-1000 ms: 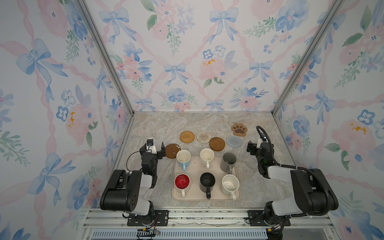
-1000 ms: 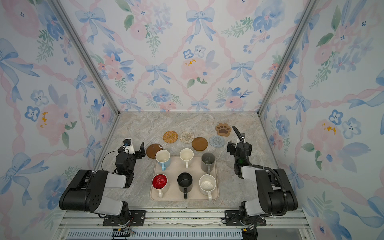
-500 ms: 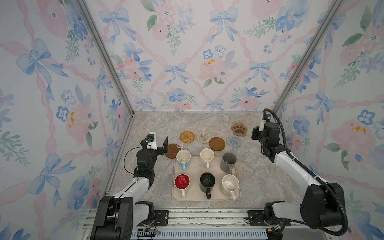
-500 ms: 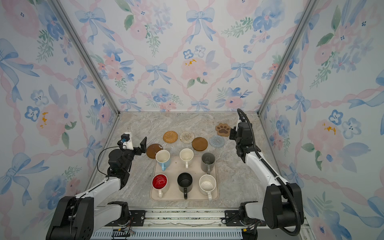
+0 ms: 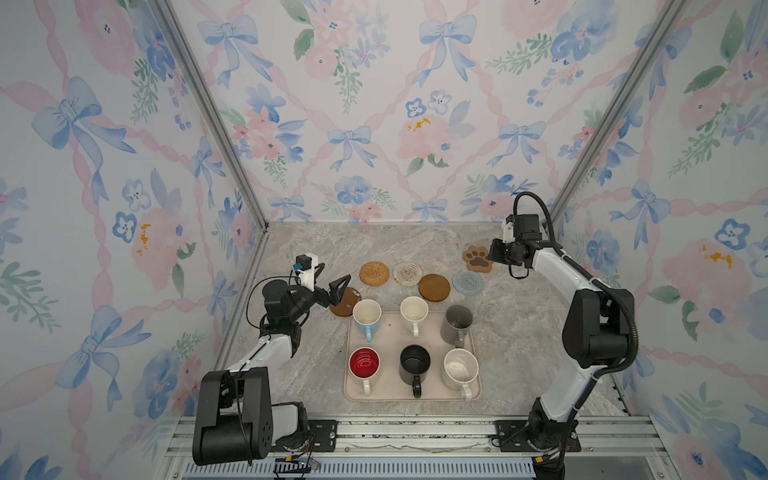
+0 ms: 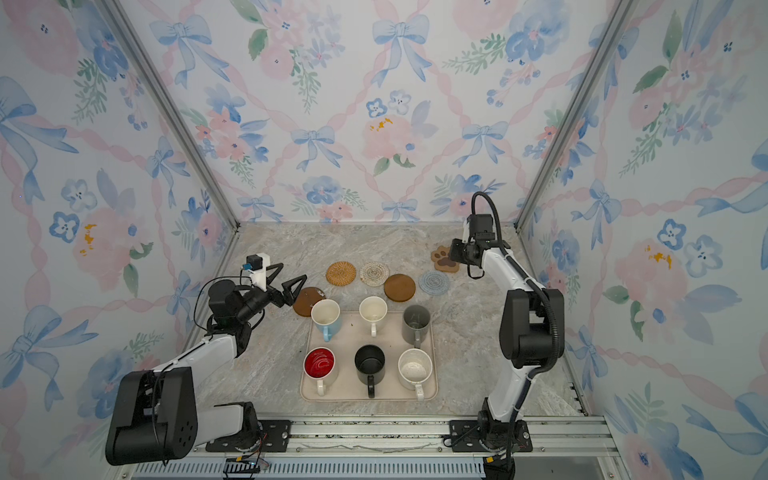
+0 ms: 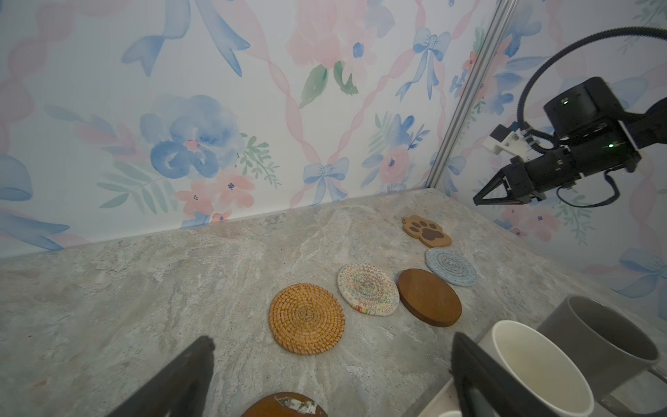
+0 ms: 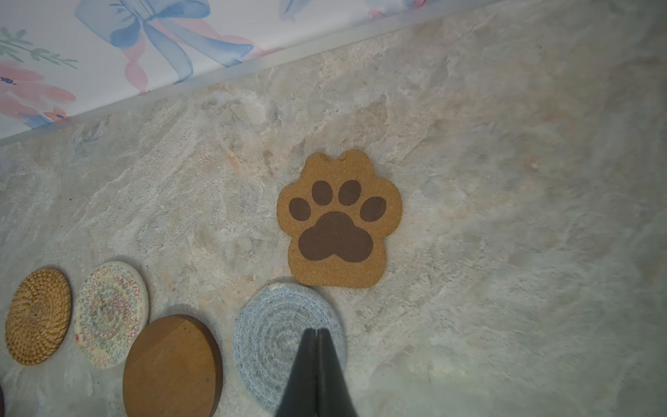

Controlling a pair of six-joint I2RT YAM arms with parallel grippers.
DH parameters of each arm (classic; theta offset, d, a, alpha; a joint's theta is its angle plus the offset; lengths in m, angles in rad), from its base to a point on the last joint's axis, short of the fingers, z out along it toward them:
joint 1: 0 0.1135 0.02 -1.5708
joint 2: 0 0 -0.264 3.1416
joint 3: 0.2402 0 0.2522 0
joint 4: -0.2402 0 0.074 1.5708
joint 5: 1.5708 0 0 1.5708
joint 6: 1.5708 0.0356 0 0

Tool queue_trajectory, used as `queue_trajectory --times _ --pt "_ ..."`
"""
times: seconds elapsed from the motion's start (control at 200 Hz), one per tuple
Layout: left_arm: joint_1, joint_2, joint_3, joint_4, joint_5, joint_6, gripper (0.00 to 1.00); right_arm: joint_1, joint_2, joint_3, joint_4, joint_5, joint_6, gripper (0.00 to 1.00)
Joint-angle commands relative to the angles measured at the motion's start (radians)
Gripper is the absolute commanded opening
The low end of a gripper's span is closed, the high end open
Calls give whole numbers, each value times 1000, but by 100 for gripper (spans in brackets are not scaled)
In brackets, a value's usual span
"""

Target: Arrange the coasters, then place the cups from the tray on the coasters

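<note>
The coasters are being arranged and no cup has been placed yet. Along the near edge of the desk [image 5: 311, 249], the tray [image 5: 432, 345] carries all six: the red-lined mug [image 5: 364, 363], black mug [image 5: 414, 363] and speckled mug [image 5: 459, 368] in its near row, and the light blue mug [image 5: 367, 318], cream mug [image 5: 414, 311] and grey mug [image 5: 457, 322] in its far row. Just past the tray's far-left corner, the left gripper [image 5: 331, 281] hovers with its fingers spread wide and empty. It is over a brown disc [image 5: 345, 307] tucked against that corner, beside the light blue mug. Farther back, the rattan coaster [image 5: 374, 273], cream woven coaster [image 5: 407, 273], second brown disc [image 5: 434, 287] and blue-grey coaster [image 5: 468, 283] run in an uneven line toward the right. The paw coaster [image 5: 478, 259] lies beyond them near the far-right corner, just beside the blue-grey one. The right gripper [image 8: 317, 334] hangs above it, fingers pressed together on nothing, clear of the desk. I judge the closed tip is meant to nudge the paw coaster into line. That calls for lowering to its edge and sliding it without shifting its neighbour. The left needs to come down on the disc's free edge and draw it clear of the mug. The desk is pale marbled stone with a metal rail [image 5: 415, 430] along its near edge. Walls papered with blue bows and pink flowers [image 5: 374, 124] close in three sides.
</note>
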Motion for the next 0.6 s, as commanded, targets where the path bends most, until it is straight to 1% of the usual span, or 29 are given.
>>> queue_trajectory --times 0.0,0.065,0.135,0.195,0.315,0.485,0.595 --pt "26 58 37 52 192 -88 96 -14 75 78 -80 -140 77 0" --pt "41 87 57 57 259 -115 93 -13 101 99 -82 -127 85 0" --pt "53 106 69 58 297 -131 93 -14 117 107 -69 -104 93 0" --pt "55 112 71 60 301 -137 93 -14 142 135 -83 -90 90 0" --pt "54 103 59 59 301 -128 98 -14 205 197 -112 -86 92 0" --pt "56 103 51 60 297 -122 98 -11 275 262 -112 -65 108 0" --pt "55 114 56 60 299 -125 98 -6 333 338 -132 -57 116 0"
